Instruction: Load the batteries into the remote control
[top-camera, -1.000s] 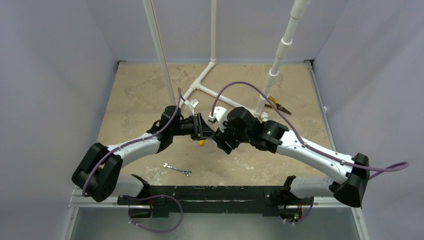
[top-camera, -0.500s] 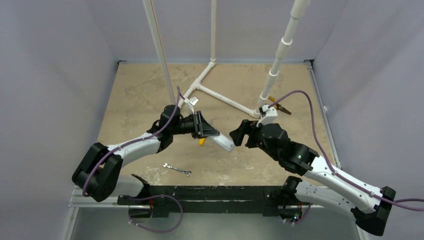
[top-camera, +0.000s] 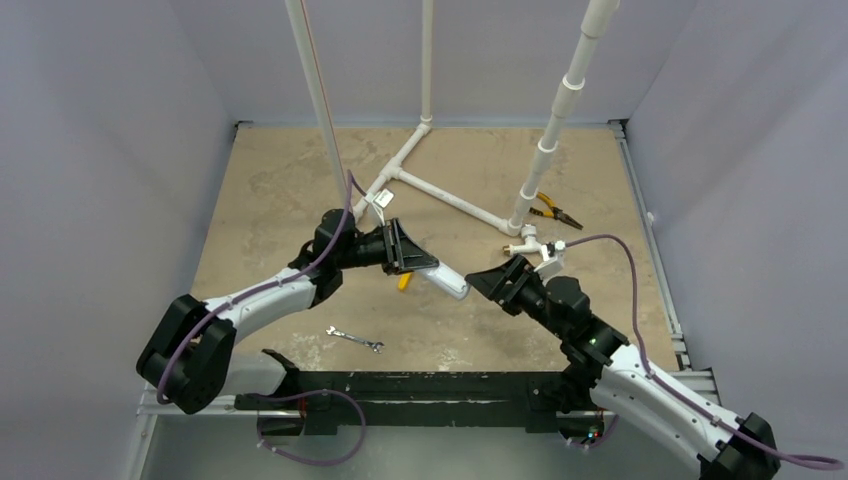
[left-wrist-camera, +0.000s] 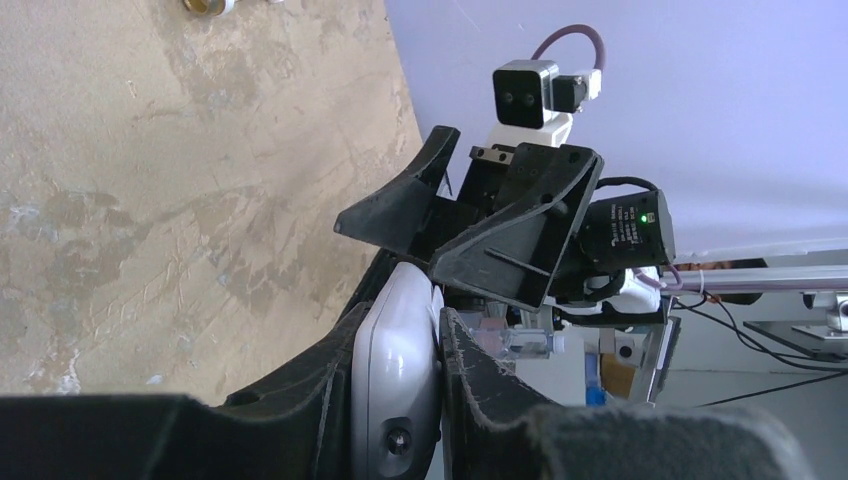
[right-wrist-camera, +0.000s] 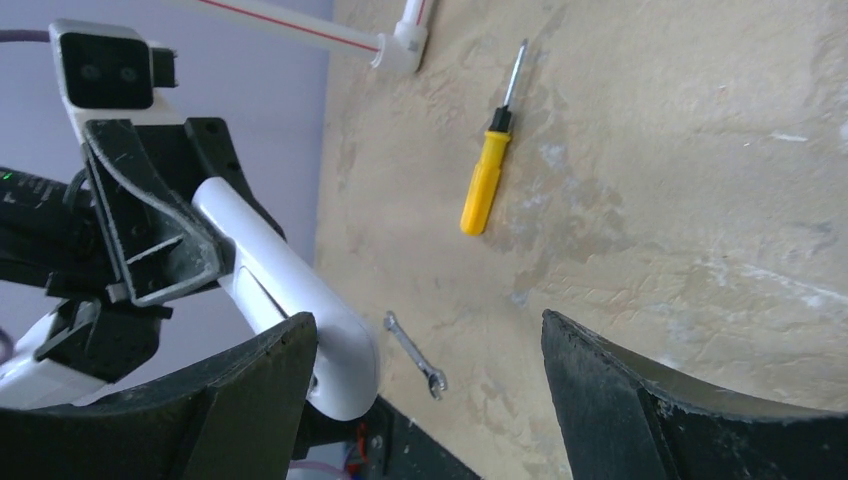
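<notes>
White remote control (top-camera: 443, 281) pinched in my left claw (top-camera: 415, 262)

My left claw is squeezed tight on one end of the remote control. The other end sticks out to the right. It hangs in the air above the middle of the sandy brown table (top-camera: 270, 190) and is not lying on it.

From the left wrist camera, the remote control (left-wrist-camera: 395, 390) sits snug between the two black fingers (left-wrist-camera: 470, 390) of the left claw (left-wrist-camera: 405, 310). Both fingers press on its sides.

My right claw (top-camera: 490, 278) is spread wide, with nothing between its jaws. It faces the free end of the remote control and is very close to it. From the right wrist camera, the rounded end of the remote control (right-wrist-camera: 290, 290) is right next to one finger (right-wrist-camera: 250, 390) of the right claw (right-wrist-camera: 425, 330). I cannot tell if they touch.

A screwdriver (right-wrist-camera: 483, 190) with a yellow handle lies flat on the table. From above, I see only a bit of its handle (top-camera: 403, 283), just under the remote control. A small silver wrench (top-camera: 355, 340) lies nearer to me, well apart from both claws. A pair of pliers (top-camera: 553, 211) with yellow and black handles lies at the far right, beside the foot of a white pipe frame (top-camera: 440, 190) that stands on the table.
</notes>
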